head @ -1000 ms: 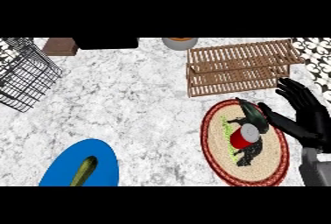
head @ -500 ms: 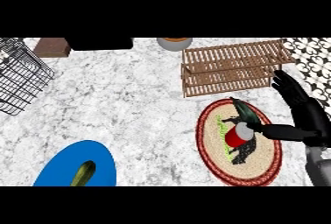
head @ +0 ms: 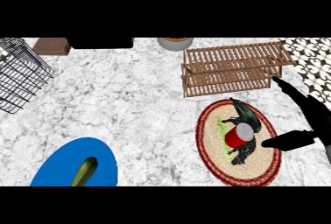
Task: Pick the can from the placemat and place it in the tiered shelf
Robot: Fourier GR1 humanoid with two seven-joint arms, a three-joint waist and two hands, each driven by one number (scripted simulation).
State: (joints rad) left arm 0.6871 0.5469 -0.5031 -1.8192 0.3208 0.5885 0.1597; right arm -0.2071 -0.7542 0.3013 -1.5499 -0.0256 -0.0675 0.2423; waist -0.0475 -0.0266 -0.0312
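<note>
The right hand [head: 309,118] is seen at the right edge, black, spread wide, holding nothing; its thumb [head: 284,142] is pointed toward the can. The can [head: 238,135], a red cylinder with a grey top, is found just left of the thumb, on the round woven placemat [head: 213,153]. A slatted wooden tiered shelf [head: 233,68] is set behind, on the marbled counter [head: 129,105].

- A red can [head: 237,136] with a silver top stands on a round woven placemat [head: 210,151] at about four o'clock on the marble counter.
- The right hand [head: 309,113] sits at three o'clock, fingers straight, thumb reaching toward the can.
- A wooden tiered shelf [head: 234,68] stands at one o'clock.
</note>
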